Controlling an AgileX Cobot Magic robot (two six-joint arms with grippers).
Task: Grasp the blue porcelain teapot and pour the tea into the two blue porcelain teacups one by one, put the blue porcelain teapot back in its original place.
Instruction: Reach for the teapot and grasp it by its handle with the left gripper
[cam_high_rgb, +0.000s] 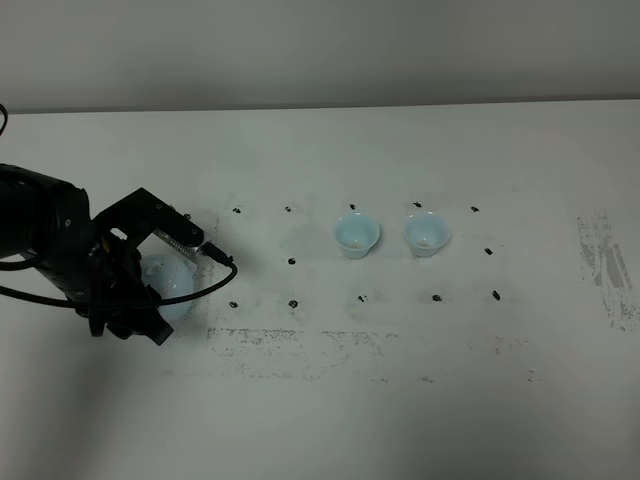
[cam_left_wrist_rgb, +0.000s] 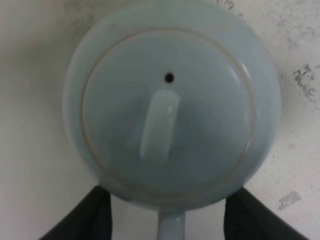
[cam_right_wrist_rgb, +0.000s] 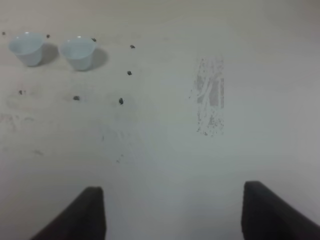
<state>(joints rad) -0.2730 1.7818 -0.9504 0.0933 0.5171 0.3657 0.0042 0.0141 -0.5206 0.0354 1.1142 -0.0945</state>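
Observation:
The blue porcelain teapot (cam_high_rgb: 172, 286) stands on the table at the left, partly covered by my left arm. From above, the left wrist view shows the teapot's (cam_left_wrist_rgb: 170, 115) round lid with its knob and vent hole. My left gripper (cam_left_wrist_rgb: 167, 216) is open, one dark finger on each side of the handle, neither touching it. The two blue porcelain teacups (cam_high_rgb: 356, 234) (cam_high_rgb: 426, 232) stand upright side by side right of centre, also seen as teacups (cam_right_wrist_rgb: 27, 47) (cam_right_wrist_rgb: 78, 52) in the right wrist view. My right gripper (cam_right_wrist_rgb: 172, 212) is open over bare table, well away from the cups.
Small black marks (cam_high_rgb: 292, 262) dot the white table (cam_high_rgb: 320, 400) in two rows around the cups. A grey scuffed patch (cam_high_rgb: 605, 265) lies at the right. A black cable (cam_high_rgb: 215, 275) loops off the left arm.

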